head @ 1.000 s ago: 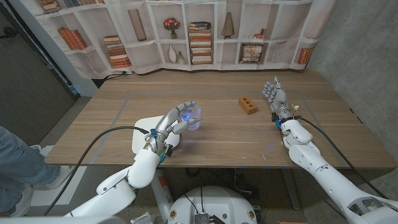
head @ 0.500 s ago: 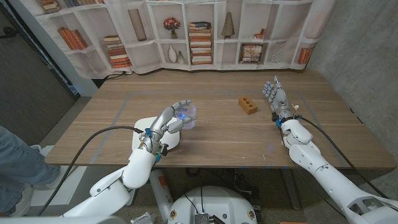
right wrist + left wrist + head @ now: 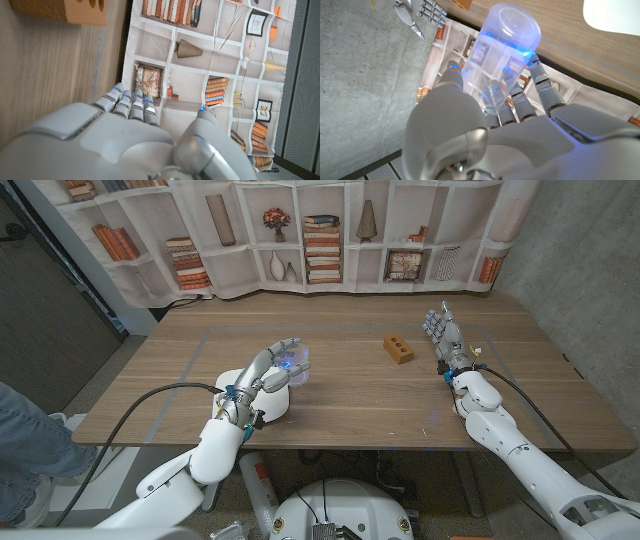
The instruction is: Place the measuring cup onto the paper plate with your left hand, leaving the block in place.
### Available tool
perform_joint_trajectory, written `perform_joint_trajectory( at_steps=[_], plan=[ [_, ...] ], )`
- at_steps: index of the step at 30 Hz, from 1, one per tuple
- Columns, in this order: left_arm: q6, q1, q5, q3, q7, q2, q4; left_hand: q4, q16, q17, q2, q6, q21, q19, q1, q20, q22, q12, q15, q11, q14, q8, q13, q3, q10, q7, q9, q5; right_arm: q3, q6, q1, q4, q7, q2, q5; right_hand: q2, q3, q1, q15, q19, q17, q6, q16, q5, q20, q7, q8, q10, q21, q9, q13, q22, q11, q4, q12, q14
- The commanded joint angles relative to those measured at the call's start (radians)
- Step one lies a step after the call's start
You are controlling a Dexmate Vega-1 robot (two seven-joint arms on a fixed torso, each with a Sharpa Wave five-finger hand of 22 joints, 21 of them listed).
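Note:
My left hand [image 3: 262,377] grips the clear plastic measuring cup [image 3: 299,366], lit blue by the hand's lights, and holds it off the table just past the right side of the white paper plate [image 3: 272,406]. In the left wrist view the cup [image 3: 501,55] sits between my fingers [image 3: 541,86], its flat end pointing away, with a corner of the plate [image 3: 612,16] beyond. The orange wooden block [image 3: 399,348] with holes lies right of centre. My right hand [image 3: 442,338] stands near the right edge with fingers apart, holding nothing; its wrist view shows the block [image 3: 65,11].
A bookshelf-print backdrop [image 3: 330,235] runs behind the table's far edge. A person's leg [image 3: 30,450] shows at the lower left beside the table. A black cable [image 3: 160,405] trails from my left arm over the front edge.
My left hand has drawn back and to the left with the cup, toward the plate. The right hand and the block have stayed where they were.

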Motion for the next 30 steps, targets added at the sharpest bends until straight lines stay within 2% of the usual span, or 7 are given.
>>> perform_joint_trajectory(
  at_steps=[1,30],
  plan=[
    [-0.057,0.036,-0.053,-0.056,-0.024,0.004,-0.001,0.003,-0.002,0.0,0.009,0.004,-0.001,-0.004,-0.003,-0.003,0.001,-0.002,0.002,-0.001,0.004,-0.003,0.003,0.007,0.009,0.007,0.004,0.004,-0.003,0.003,0.006,0.002,0.001,-0.001,-0.008,0.006,-0.005,0.003,0.001,0.009,0.003,0.01,0.001,-0.005,0.003,0.0,0.002,0.007,0.005,0.001,0.003,0.006,-0.004,0.0,-0.004,0.01],
    [-0.08,0.147,-0.103,-0.187,-0.074,-0.017,-0.034,0.004,-0.005,0.0,0.009,0.015,-0.004,-0.007,-0.011,-0.003,0.001,-0.001,0.005,-0.001,0.007,-0.004,0.007,0.008,0.022,0.01,0.003,0.003,-0.006,-0.012,0.001,-0.014,-0.011,-0.004,-0.011,0.008,-0.007,0.004,0.0,0.01,0.003,0.01,0.001,-0.007,0.001,0.0,0.001,0.009,0.005,0.002,0.003,0.006,-0.005,-0.001,-0.004,0.011]
  ],
)
